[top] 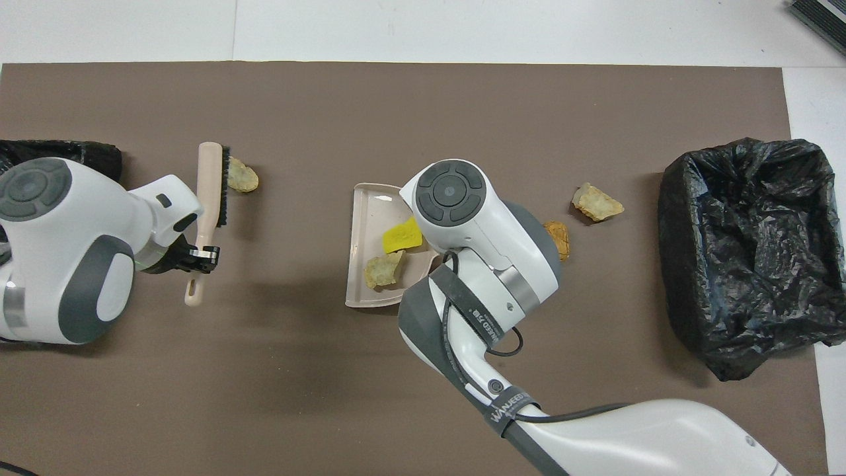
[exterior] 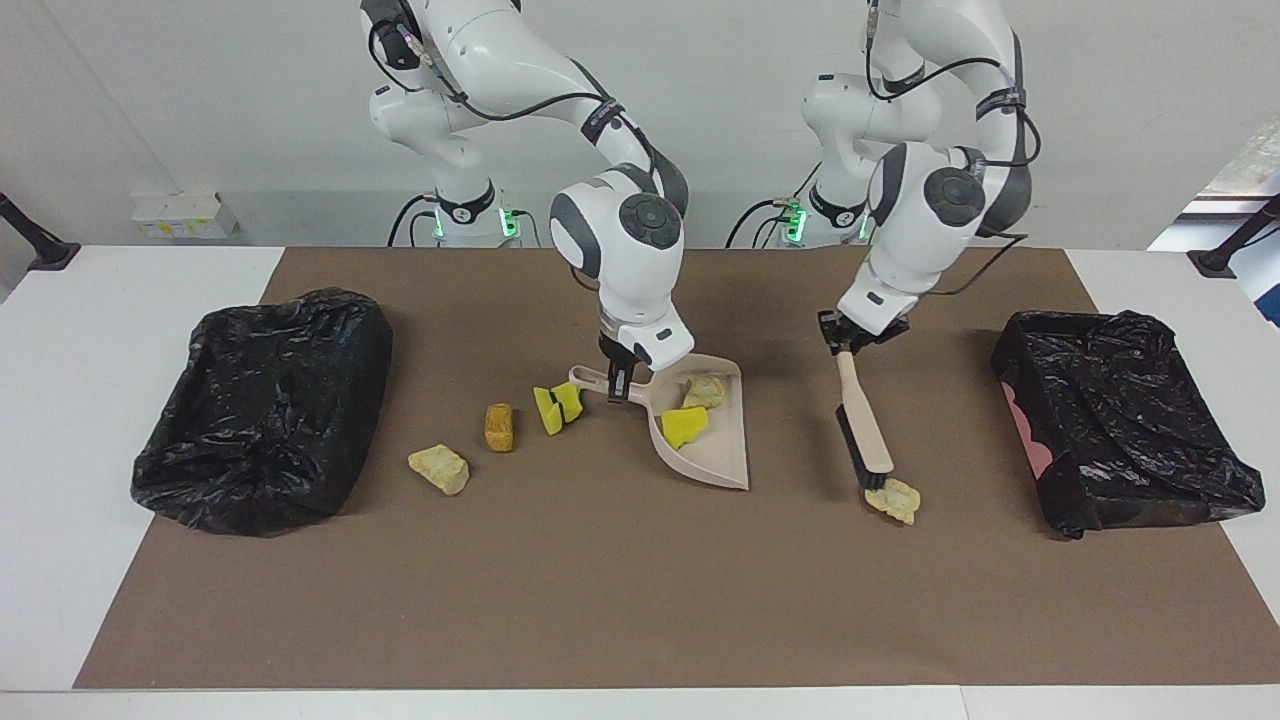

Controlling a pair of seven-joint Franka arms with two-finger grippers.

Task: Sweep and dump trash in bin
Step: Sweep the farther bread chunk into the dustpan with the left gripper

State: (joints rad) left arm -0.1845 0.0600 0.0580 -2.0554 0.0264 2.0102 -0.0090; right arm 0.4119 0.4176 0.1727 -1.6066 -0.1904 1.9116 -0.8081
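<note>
Brush passes above a stray chunk while the dustpan (exterior: 705, 440) waits with two pieces aboard.

The left gripper (exterior: 848, 342) has its fingers clamped on the brush (exterior: 865, 432) handle, bristle end above a pale trash chunk (exterior: 895, 498) toward the left arm's end of the table from the dustpan. The right gripper (exterior: 620, 385) has its fingers clamped on the dustpan handle. Three more chunks (exterior: 498, 427) lie beside the dustpan toward the right arm's end. The trash looks light, soft and spongy, likely to tumble or skid; it is best pushed low with the bristles, not pinched.
</note>
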